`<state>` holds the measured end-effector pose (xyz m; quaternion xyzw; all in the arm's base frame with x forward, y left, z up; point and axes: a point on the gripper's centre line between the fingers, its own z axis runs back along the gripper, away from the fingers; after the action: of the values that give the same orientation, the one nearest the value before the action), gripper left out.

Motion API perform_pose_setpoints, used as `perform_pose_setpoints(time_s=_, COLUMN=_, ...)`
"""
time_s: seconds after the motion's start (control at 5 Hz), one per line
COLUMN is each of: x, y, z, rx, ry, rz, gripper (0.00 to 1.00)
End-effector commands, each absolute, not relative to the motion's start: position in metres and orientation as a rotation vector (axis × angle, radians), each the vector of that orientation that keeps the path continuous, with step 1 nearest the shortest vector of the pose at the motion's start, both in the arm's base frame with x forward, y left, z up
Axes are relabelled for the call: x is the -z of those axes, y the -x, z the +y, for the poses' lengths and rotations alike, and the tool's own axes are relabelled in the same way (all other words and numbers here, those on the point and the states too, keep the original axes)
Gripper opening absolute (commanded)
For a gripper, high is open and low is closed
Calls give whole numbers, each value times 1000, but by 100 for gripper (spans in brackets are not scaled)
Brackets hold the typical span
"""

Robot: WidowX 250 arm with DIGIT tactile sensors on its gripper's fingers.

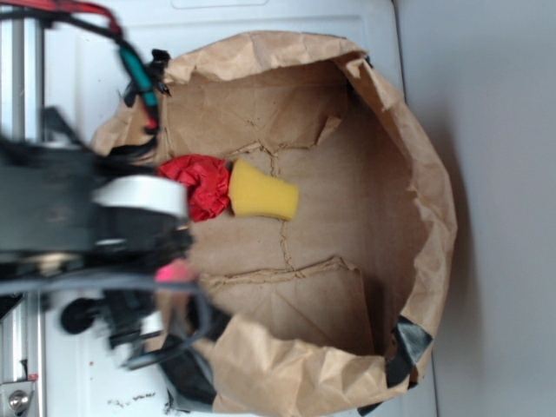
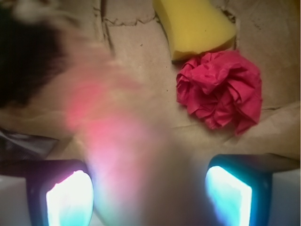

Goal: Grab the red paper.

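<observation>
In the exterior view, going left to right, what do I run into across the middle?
The robot arm → red paper → yellow block → flat brown floor of the paper bag → the bag's crumpled right wall → bare grey surface.

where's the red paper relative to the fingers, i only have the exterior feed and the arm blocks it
Observer: In the wrist view the red paper lies ahead of the gripper, off toward its right finger.
Operator: fingers open?
Observer: Yes, spread apart, nothing between them.
Operator: is the paper touching anything?
Observer: It touches the yellow block, which sits just beyond it on the brown paper bag.
</observation>
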<state>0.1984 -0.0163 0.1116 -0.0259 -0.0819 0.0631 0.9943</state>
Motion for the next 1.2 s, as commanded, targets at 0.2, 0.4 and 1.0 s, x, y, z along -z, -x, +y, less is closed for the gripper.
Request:
perform_pose_setpoints(time_s=0.2, x=-274, y=-196, z=-30, rx=-107, ry=174, rz=-223, gripper=100)
perform_pose_setpoints(time_s=0.4, x=-275, y=-208, z=-28, rx=-124, ry=175, rz=-237, gripper=100)
perform_pose_setpoints(time_s=1.0, x=-234, y=-246, z=-18, rx=-158, ry=50, rz=-304, gripper=100)
